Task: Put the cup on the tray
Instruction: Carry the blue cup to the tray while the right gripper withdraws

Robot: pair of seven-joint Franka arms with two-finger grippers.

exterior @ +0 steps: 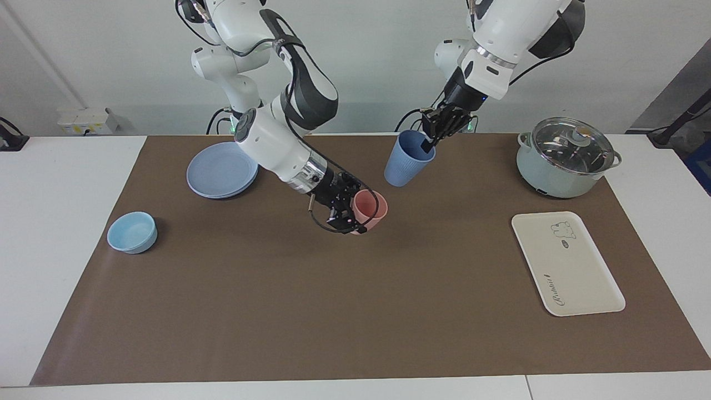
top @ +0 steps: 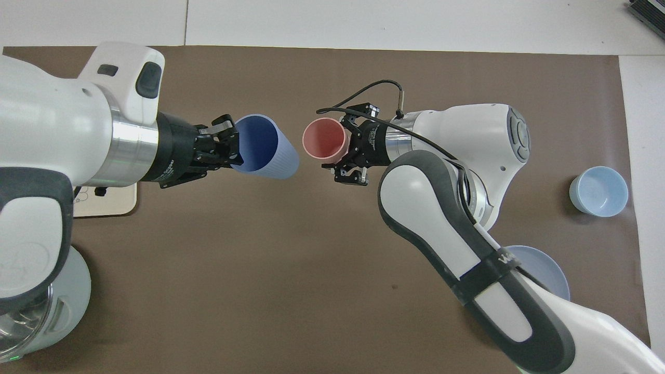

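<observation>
While seen from facing camera: left gripper [exterior: 430,139] clamped on rim of blue cup [exterior: 408,159], raised over mat; right gripper [exterior: 355,214] clamped on pink cup [exterior: 371,210]; tray [exterior: 567,263] toward left arm's end, well apart. From overhead: cups [top: 267,148] [top: 324,139] side by side, mouths tilted, tray corner [top: 111,202] under left arm.

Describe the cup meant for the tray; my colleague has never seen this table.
Start at the lidded pot at the left arm's end of the brown mat. The left end effector grips a blue cup by its rim. Unlike the pink cup in the right end effector, it is blue.
</observation>
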